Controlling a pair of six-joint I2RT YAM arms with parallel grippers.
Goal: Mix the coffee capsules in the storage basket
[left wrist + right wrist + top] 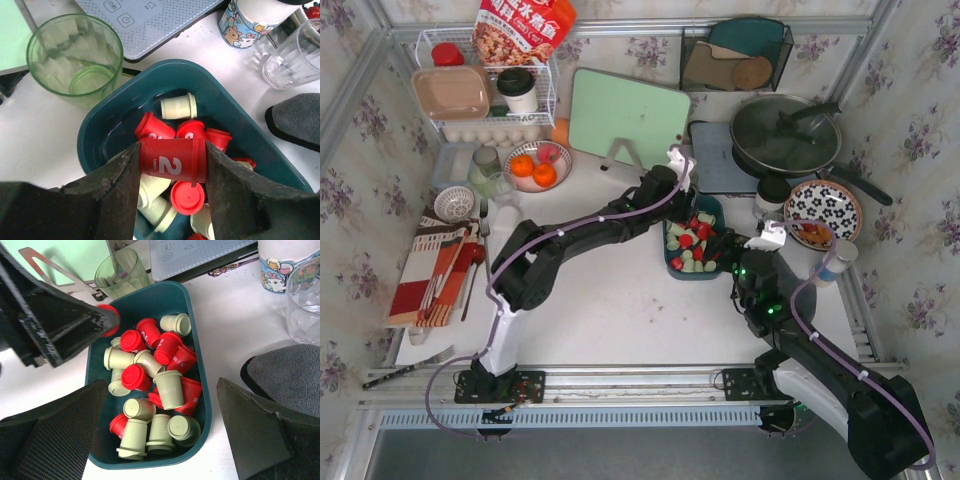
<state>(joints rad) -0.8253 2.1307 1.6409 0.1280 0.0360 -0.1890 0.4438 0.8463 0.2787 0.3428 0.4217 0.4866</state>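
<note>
Dark teal storage basket (200,390) on table (610,320), betw. the two arms; holds approx. twenty coffee capsules (167,390), red + pale green jumbled, most lying on sides; green glass cup (75,60) just beside its far corner, nothing in it. Left arm stretched diagonally across to basket's far end; left gripper (172,150) clamped on one red capsule (170,165), held sideways above the pile. Right arm bent, wrist near basket's near end; right gripper (161,387) spread wide, gripping nothing.
</note>
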